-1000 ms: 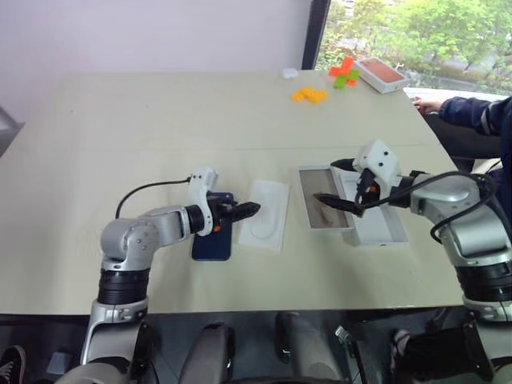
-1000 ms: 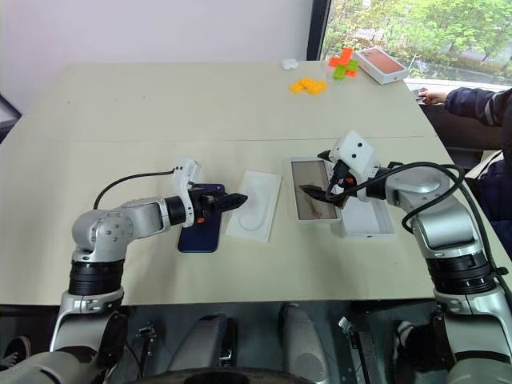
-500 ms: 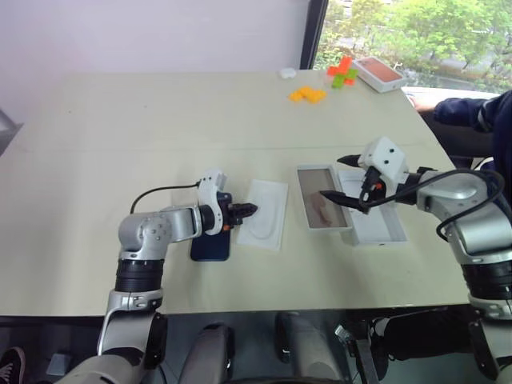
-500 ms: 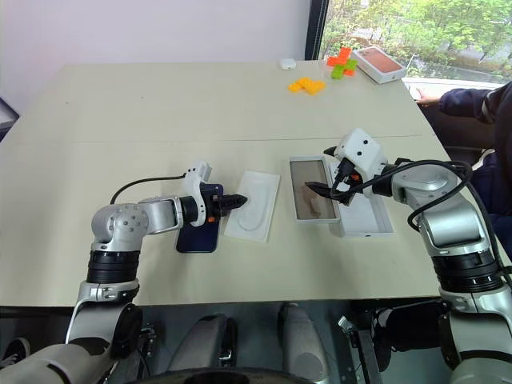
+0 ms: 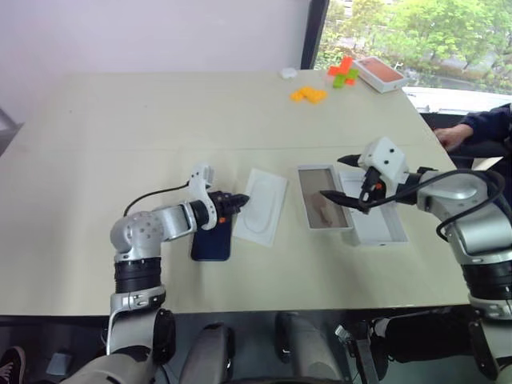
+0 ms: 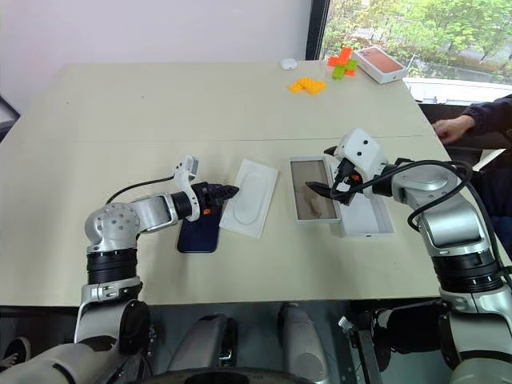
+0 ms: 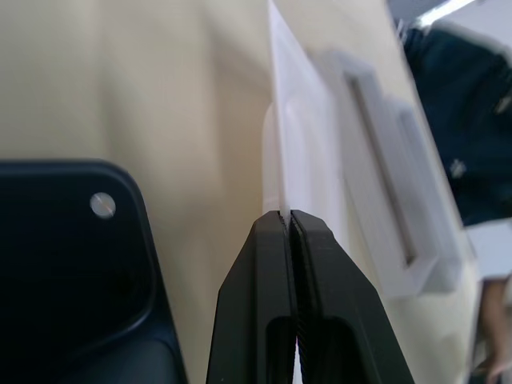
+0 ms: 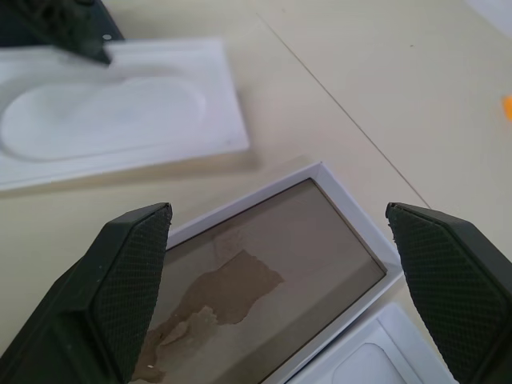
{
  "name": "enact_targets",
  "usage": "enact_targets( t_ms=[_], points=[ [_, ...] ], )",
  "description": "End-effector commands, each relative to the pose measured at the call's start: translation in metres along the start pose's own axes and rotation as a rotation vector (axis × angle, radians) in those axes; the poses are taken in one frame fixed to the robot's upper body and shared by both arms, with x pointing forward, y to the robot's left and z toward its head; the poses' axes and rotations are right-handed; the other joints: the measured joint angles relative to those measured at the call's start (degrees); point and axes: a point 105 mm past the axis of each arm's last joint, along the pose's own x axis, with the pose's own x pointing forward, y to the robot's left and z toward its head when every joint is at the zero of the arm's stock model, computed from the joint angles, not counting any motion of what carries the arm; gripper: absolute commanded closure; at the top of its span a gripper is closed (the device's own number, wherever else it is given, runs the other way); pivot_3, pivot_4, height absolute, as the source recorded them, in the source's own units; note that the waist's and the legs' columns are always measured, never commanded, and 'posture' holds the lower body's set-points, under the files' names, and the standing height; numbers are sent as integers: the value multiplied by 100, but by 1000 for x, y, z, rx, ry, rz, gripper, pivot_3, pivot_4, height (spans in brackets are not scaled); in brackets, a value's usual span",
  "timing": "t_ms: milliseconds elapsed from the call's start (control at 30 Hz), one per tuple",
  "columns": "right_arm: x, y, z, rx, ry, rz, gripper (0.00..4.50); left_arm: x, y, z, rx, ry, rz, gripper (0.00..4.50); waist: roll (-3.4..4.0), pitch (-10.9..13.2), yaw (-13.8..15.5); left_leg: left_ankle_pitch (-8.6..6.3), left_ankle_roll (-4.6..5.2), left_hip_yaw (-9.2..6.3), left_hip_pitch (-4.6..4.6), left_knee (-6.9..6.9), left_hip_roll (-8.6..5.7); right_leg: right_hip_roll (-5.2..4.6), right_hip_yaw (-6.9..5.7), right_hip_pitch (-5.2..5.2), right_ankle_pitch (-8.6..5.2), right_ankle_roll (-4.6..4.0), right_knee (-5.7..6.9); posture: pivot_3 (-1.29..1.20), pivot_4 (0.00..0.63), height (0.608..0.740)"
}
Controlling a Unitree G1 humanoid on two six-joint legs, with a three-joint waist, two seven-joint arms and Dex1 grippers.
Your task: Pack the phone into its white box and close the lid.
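Left fingers [image 7: 290,220] pinch insert [image 5: 262,214] edge | right fingers [image 8: 436,272] spread

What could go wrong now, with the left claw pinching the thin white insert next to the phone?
1. The left claw is shut on only the edge of the white insert, which is already tilted; it may slip out or bend.
2. The phone lies right beside that claw, so a swing may knock it.
3. The open right claw hovers over the white box; a dropped insert could land there and block the phone's place.
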Motion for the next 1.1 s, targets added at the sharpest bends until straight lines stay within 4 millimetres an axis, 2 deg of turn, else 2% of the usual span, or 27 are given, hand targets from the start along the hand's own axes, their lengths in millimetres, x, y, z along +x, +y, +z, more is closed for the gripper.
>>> enact_targets(
  t_ms=[33, 200, 367, 433, 533, 733, 800, 1000, 1100],
  points=[
    [-17, -10, 4, -1, -16, -25, 0, -3, -12, 20, -64, -79, -45, 4479, 0, 0, 19, 0, 0, -1, -1, 0, -1, 0, 0, 0, 0, 0, 0, 0, 150, 740],
    [-36, -4, 0, 31, -42, 22, 0, 5, -24, 33, -168, -160, -62, 4479, -2, 1, 38, 0, 0, -3, -7, 0, -9, -6, 0, 1, 0, 1, -7, 0, 150, 740],
    [-58, -8, -6, 55, -54, 18, 0, 29, -50, 25, -217, -154, -87, 4479, -4, 2, 65, 0, 0, -1, -5, 0, -11, -7, 0, 2, 0, 2, -8, 0, 150, 740],
    [-60, -7, -9, 62, -48, 12, 0, 40, -60, 22, -213, -148, -83, 4479, -7, 4, 72, 0, -1, 1, -2, 0, -14, -2, 2, 3, 0, 2, -8, 0, 150, 740],
    [-58, -8, -12, 53, -44, -4, 0, 52, -60, 15, -212, -136, -30, 4479, -6, 3, 60, 2, -5, 6, 1, 0, -13, 14, 4, 2, 0, 2, -8, 0, 150, 740],
    [-56, -11, -11, 60, -55, -30, 0, 79, -76, 1, -196, -99, -32, 4479, -5, 3, 98, 5, -10, 9, -3, 0, -15, 14, 5, 2, 0, 1, -10, 0, 150, 740],
    [-55, -11, -11, 56, -57, -36, 0, 86, -90, -8, -155, -56, -79, 4479, -5, 3, 124, 5, -10, 9, -5, 0, -16, 13, 5, 1, 0, 1, -13, 0, 150, 740],
    [-54, -10, -9, 49, -59, -38, 0, 80, -79, 7, -120, -111, -56, 4479, -5, 3, 135, 5, -9, 9, -6, 0, -17, 11, 5, 2, 0, 1, -13, 0, 150, 740],
    [-53, -10, -10, 46, -58, -35, 0, 75, -80, 14, -110, -127, -100, 4479, -5, 3, 129, 5, -9, 10, -5, 0, -17, 12, 4, 1, 0, 1, -13, 0, 150, 740]
  ],
)
